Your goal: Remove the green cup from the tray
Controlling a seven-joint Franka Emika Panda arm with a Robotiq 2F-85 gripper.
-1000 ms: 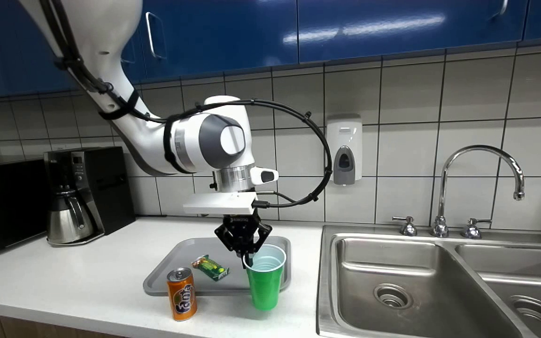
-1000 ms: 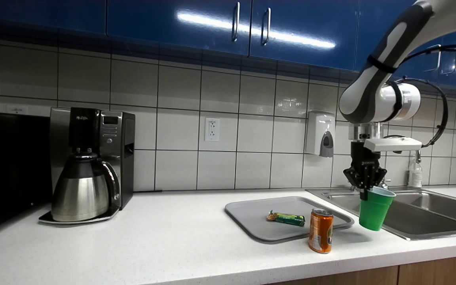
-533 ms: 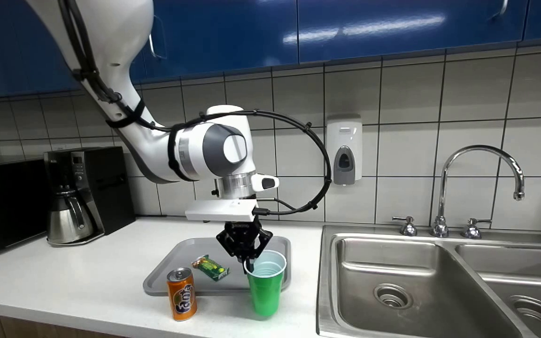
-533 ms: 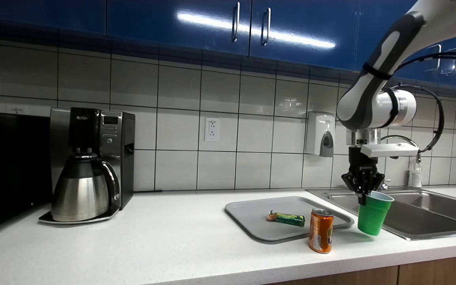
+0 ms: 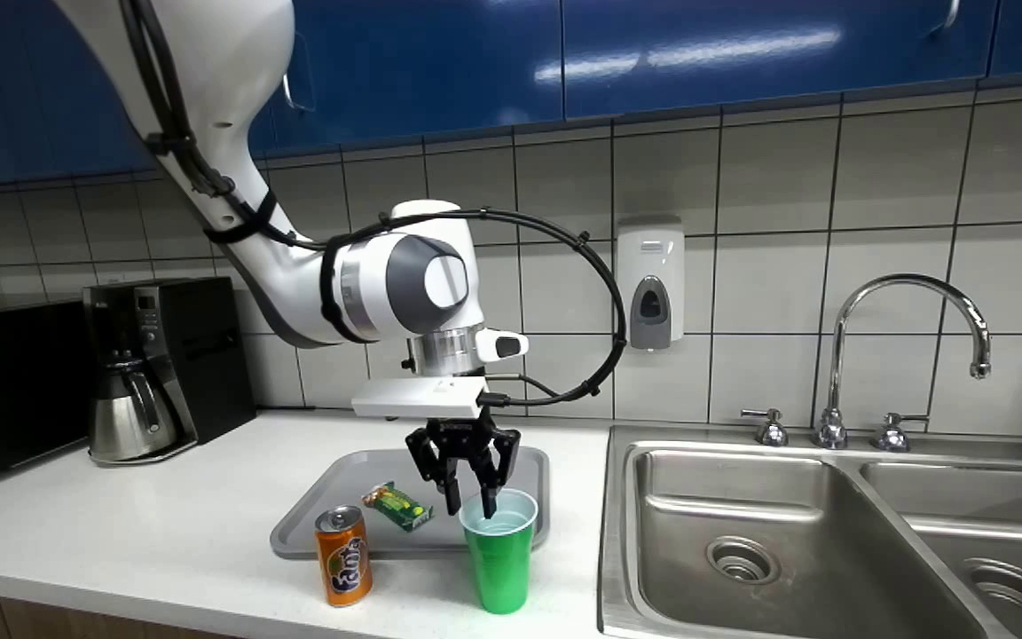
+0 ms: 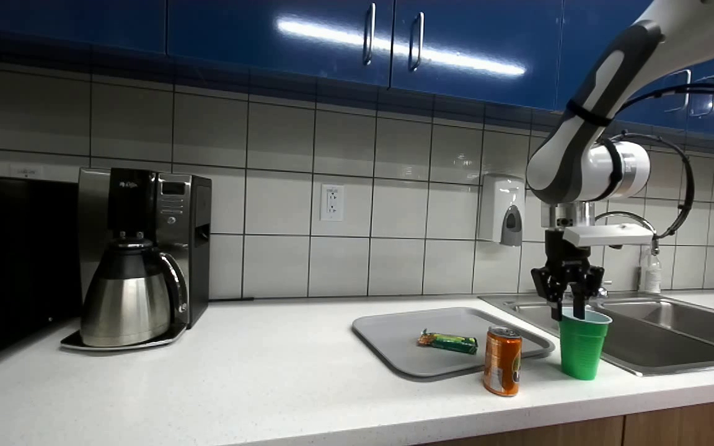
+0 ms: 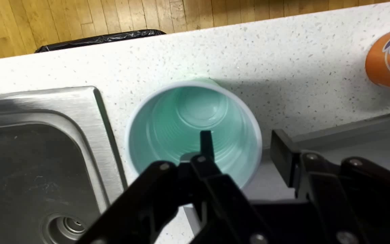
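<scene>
Wrist view — hand (image 7: 243, 150) partly hides green cup (image 7: 181, 123) — tray (image 7: 361, 145) cut off.

White Franka Panda arm (image 5: 298, 284) slants from upper left to mid-frame in an exterior view; forearm (image 6: 614, 68) runs down from upper right in an exterior view. Wrist flange (image 5: 446, 352) roughly vertical. Black Robotiq gripper (image 5: 471, 510) points down, fingers (image 7: 284, 157) parted; bottom centre to lower right in wrist view.
</scene>
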